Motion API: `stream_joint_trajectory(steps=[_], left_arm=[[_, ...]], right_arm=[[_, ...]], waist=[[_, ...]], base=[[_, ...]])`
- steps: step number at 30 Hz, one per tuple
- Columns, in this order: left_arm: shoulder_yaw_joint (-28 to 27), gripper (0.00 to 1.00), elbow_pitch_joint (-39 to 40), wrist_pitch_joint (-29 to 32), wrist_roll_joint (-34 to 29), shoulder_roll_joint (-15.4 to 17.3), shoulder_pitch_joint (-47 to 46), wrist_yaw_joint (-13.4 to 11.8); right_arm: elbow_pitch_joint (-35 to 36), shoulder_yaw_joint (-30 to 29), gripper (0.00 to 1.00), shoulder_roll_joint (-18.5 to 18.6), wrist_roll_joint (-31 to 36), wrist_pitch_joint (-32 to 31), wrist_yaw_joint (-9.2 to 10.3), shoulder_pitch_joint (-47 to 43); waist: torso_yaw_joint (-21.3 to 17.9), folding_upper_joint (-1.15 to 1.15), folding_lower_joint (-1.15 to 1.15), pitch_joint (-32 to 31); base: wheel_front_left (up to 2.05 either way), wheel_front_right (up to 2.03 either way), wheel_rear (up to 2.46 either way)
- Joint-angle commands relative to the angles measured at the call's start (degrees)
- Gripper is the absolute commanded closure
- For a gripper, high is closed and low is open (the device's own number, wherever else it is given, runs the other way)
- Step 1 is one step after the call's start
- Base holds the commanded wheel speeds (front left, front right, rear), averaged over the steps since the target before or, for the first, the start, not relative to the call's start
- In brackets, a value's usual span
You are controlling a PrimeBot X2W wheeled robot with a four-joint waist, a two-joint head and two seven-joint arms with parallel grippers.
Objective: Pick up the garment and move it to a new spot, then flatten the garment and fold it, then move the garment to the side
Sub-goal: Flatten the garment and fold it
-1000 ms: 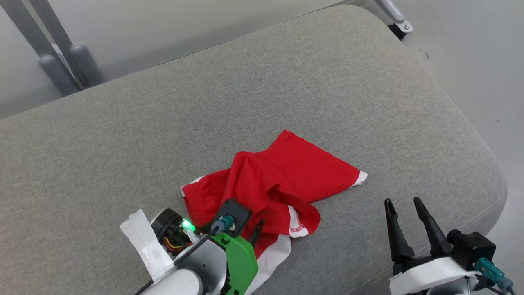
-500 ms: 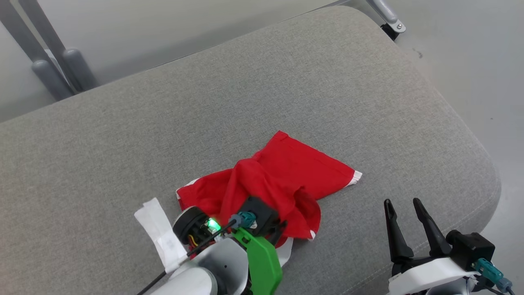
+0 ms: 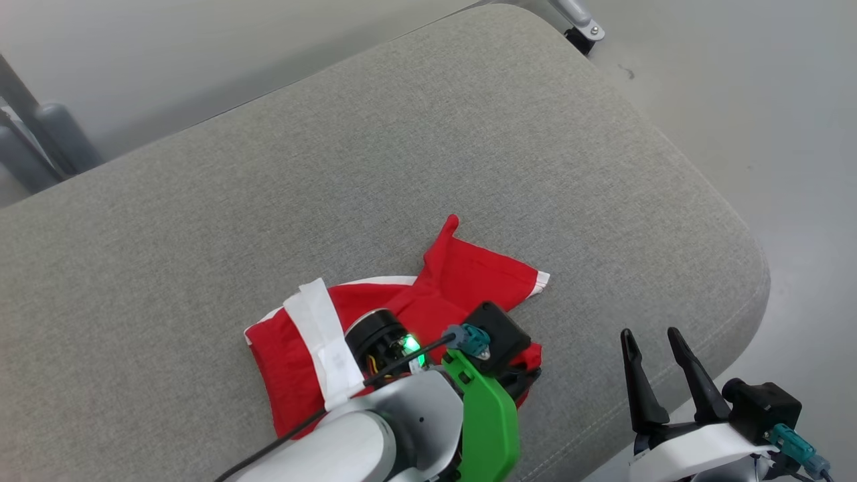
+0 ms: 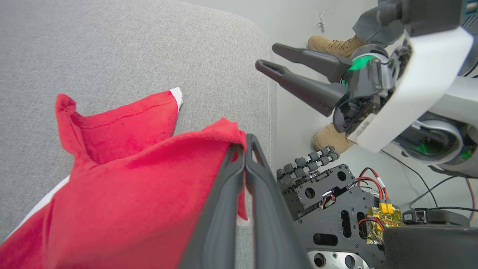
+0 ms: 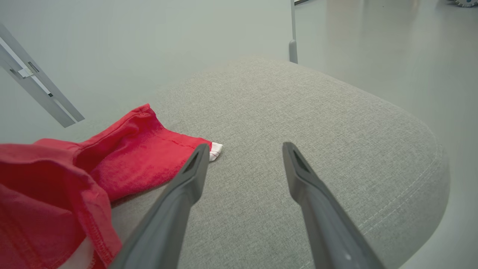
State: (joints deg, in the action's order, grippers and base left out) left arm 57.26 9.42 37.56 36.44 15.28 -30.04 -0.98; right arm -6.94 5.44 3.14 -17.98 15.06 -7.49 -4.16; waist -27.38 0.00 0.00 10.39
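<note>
pinches a fold of the garment (image 4: 123, 186) in the tightly closed left gripper (image 4: 244, 144). holds the right gripper (image 5: 242, 149) spread wide, empty, over the cushion (image 5: 298, 104).

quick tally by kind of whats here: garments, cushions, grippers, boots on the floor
red garment: 1
grey cushion: 1
grippers: 2 (left gripper shut on the garment, right gripper open)
a person's tan boots: 2 (upper boot, lower boot in the left wrist view)
Total: 6
</note>
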Motion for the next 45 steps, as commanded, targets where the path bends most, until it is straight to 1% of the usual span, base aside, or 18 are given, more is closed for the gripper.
stream_joint_trajectory(steps=[1,4,7,11,13,15,16,18,19,20,21,24,29,31,35,37,41,45], left_arm=[[-0.52,1.00,0.33,0.76,0.84,1.27,-0.75,0.13],[-1.12,1.00,-1.25,1.65,2.76,0.89,0.70,-0.94],[-2.26,1.00,-5.94,0.49,4.33,-2.03,0.78,-2.30],[-4.31,1.00,-15.20,-4.49,4.22,-8.08,-0.95,-4.36],[-5.09,0.92,-20.30,-7.44,3.63,-9.75,-2.25,-5.16],[-5.82,0.74,-25.10,-10.70,3.06,-11.05,-3.88,-6.00],[-5.96,0.68,-27.57,-12.44,2.60,-11.53,-4.73,-6.28],[-5.84,0.35,-31.42,-15.30,1.86,-11.86,-6.10,-6.41],[-5.98,0.40,-32.82,-16.35,1.90,-11.85,-6.48,-6.40],[-5.91,0.31,-34.41,-17.31,2.46,-11.93,-6.78,-5.92],[-5.95,0.00,-35.36,-18.10,2.96,-12.04,-6.97,-5.70],[-5.51,0.00,-37.10,-20.26,5.10,-12.27,-7.55,-4.84],[-2.42,0.00,-33.68,-23.51,7.16,-12.30,-7.51,-4.05],[-0.55,0.00,-32.19,-23.69,5.99,-12.24,-7.64,-3.79],[0.78,0.00,-27.16,-24.53,4.17,-9.62,-5.77,-4.03],[-0.58,0.00,-23.80,-27.21,3.38,-7.68,-4.45,-5.67],[-3.92,0.00,-18.46,-32.01,3.04,-3.51,0.32,-10.54],[-7.37,0.00,-14.80,-37.21,2.67,0.09,4.50,-13.75]], right_arm=[[0.23,-0.02,0.00,-0.09,-0.24,0.17,0.00,-0.46],[0.41,-0.23,0.00,-0.14,-0.61,0.17,0.00,-0.60],[0.12,0.79,0.00,-0.20,-0.80,0.17,0.00,0.13],[-0.11,2.15,0.00,-0.16,-1.30,0.18,0.00,1.81],[-0.32,2.85,0.00,-0.19,-1.43,0.17,0.00,2.68],[-0.60,3.24,0.00,-0.17,-1.37,0.17,0.00,3.27],[-0.71,3.33,0.00,-0.17,-1.30,0.17,0.00,3.44],[-0.88,3.39,0.00,-0.18,-1.03,0.17,0.00,3.57],[-0.91,3.28,0.00,-0.17,-0.90,0.17,0.00,3.53],[-0.93,3.05,0.00,-0.18,-0.82,0.17,0.00,3.33],[-0.95,2.82,0.00,-0.18,-0.75,0.17,0.00,3.09],[-1.18,2.30,0.00,-0.18,-0.41,0.17,0.00,2.36],[-1.14,2.03,0.00,-0.18,-0.48,0.17,0.00,2.50],[-1.01,1.61,0.00,-0.18,-0.24,0.17,0.00,2.15],[-0.55,0.58,0.00,-0.17,0.43,0.17,0.00,1.26],[-0.14,-0.09,0.00,-0.16,0.76,0.17,0.00,0.75],[1.35,-1.53,0.00,1.13,2.00,0.18,0.00,-0.28],[3.31,-3.38,0.00,2.95,3.22,0.17,0.00,-1.21]], waist=[[-1.17,0.00,0.00,0.66],[-1.27,0.00,0.00,1.62],[-1.02,0.00,0.00,2.98],[-0.94,0.00,0.00,4.25],[-1.27,0.00,0.00,4.66],[-1.51,0.00,0.00,4.77],[-1.60,0.00,0.00,4.77],[-1.69,0.00,0.00,4.68],[-1.68,0.00,0.00,4.60],[-1.57,0.00,0.00,4.50],[-1.42,0.00,0.00,4.41],[-0.73,0.00,0.00,3.99],[0.32,0.00,0.00,3.22],[0.99,0.00,0.00,2.80],[2.70,0.00,0.00,1.76],[3.71,0.00,0.00,1.17],[6.56,0.00,0.00,-0.71],[10.18,0.00,0.00,-2.91]], base=[[0.00,0.00,0.00],[0.00,0.00,0.00],[0.00,0.00,0.00],[0.00,0.00,0.00],[0.00,0.00,0.00],[0.00,0.00,0.00],[0.00,0.00,0.00],[0.00,0.00,0.00],[0.00,0.00,0.00],[0.00,0.00,0.00],[0.00,0.00,0.00],[0.00,0.00,0.00],[0.00,0.00,0.00],[0.00,0.00,0.00],[0.00,0.00,0.00],[0.00,0.00,0.00],[0.00,0.00,0.00],[0.00,0.00,0.00]])
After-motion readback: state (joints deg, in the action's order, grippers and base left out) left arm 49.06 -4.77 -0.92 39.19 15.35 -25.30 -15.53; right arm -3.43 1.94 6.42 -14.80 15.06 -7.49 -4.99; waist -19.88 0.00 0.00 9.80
